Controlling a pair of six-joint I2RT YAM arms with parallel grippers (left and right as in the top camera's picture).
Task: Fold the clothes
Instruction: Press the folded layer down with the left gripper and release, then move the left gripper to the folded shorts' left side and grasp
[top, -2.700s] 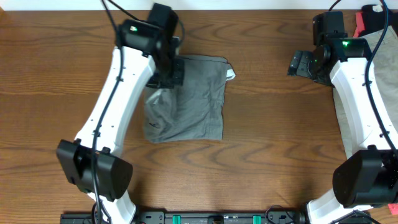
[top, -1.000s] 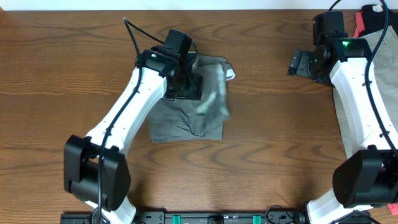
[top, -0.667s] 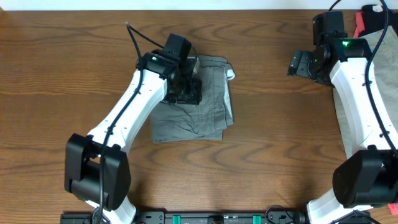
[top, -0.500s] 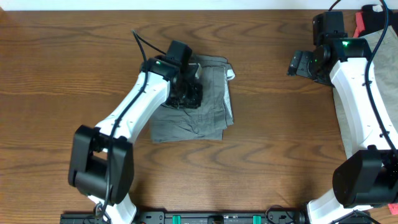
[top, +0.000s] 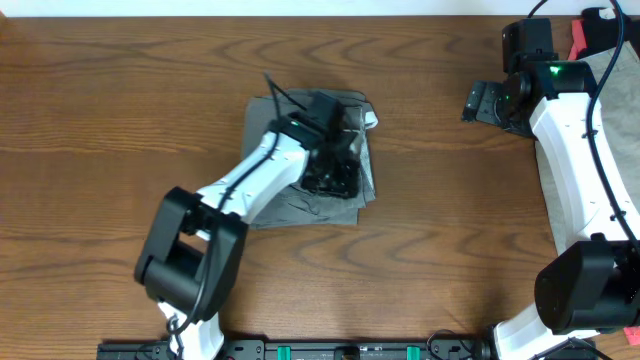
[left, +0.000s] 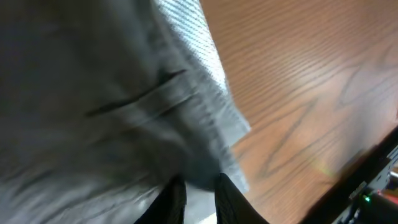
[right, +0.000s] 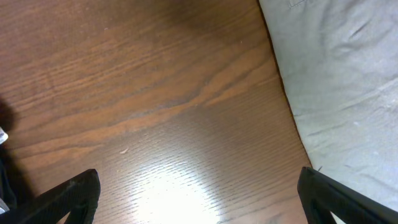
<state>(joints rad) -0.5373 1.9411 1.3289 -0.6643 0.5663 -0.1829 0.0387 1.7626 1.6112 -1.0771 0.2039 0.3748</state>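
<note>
A dark wood-grain table (top: 100, 150) fills the overhead frame. The grey shorts (top: 300, 210) lie just left of centre, a rumpled rectangle with its right edge doubled over on itself. A paler beige-grey garment (top: 625, 70) sits at the far right edge of the frame (only a strip of it shows, beside something red (top: 590, 30) in the upper right corner). The left end effector (top: 335, 180) is down on the right half of the grey shorts, its fingers (left: 177, 199) drawn nearly together and holding no cloth. The right end effector (top: 478, 102) hangs over bare wood in the upper right, fingers spread wide and holding nothing.
</note>
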